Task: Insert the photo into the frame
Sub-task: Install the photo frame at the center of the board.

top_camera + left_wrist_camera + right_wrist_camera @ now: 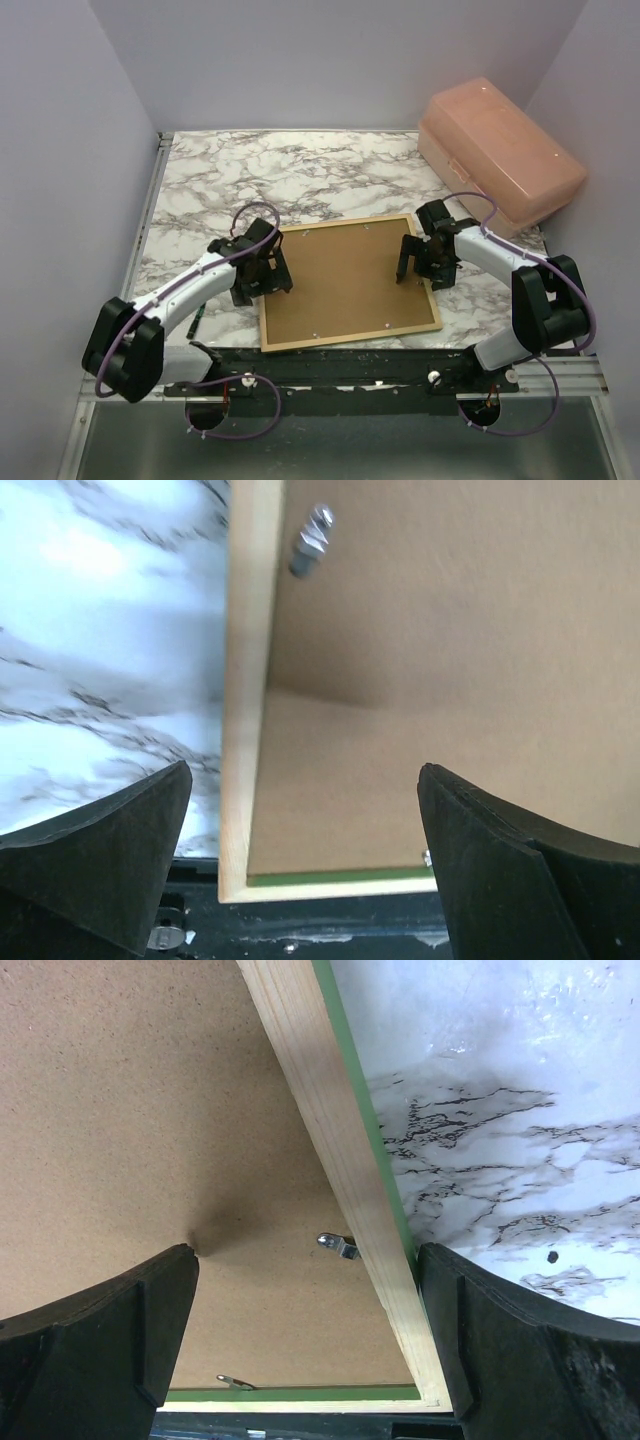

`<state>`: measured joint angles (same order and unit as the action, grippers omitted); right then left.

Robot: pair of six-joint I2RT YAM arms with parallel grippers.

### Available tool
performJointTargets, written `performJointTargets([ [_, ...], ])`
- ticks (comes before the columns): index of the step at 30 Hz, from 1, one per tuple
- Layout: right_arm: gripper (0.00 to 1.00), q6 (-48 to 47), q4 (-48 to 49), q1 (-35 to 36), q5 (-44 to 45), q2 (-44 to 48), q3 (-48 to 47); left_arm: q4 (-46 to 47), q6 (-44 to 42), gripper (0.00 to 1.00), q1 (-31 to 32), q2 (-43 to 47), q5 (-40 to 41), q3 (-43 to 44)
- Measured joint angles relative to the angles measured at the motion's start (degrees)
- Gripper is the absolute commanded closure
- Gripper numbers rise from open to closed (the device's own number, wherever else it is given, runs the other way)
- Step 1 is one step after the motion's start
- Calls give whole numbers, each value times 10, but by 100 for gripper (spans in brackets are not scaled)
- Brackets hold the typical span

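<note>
The frame [350,337] lies with each side rail seemingly between spread fingers [100,860].

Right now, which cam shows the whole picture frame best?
Top external: the whole pale-wood rectangular frame, lying back-up. Left wrist shows only one rail and a corner; right wrist one rail with its green edge.

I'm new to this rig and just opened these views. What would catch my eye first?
A frame lies back-up at the centre of the table, with a brown board filling it. The left claw and right claw hang open over its side rails. A pink box sits at the far right corner.
</note>
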<state>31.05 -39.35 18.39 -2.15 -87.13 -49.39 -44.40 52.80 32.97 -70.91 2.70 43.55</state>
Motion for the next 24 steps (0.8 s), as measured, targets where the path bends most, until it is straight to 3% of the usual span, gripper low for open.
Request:
performJointTargets([
  [8, 0, 0, 0, 0, 0, 0, 0, 5, -56, 14, -74, -118, 32, 71],
  [14, 0, 0, 1, 0, 0, -4, 0, 15, -81, 28, -80, -171, 34, 108],
  [22, 0, -1, 2, 0, -4, -4, 0, 25, -109, 38, -89, -224, 32, 139],
  [24, 0, -1, 3, 0, -7, -4, 0, 24, -113, 44, -92, -229, 33, 144],
])
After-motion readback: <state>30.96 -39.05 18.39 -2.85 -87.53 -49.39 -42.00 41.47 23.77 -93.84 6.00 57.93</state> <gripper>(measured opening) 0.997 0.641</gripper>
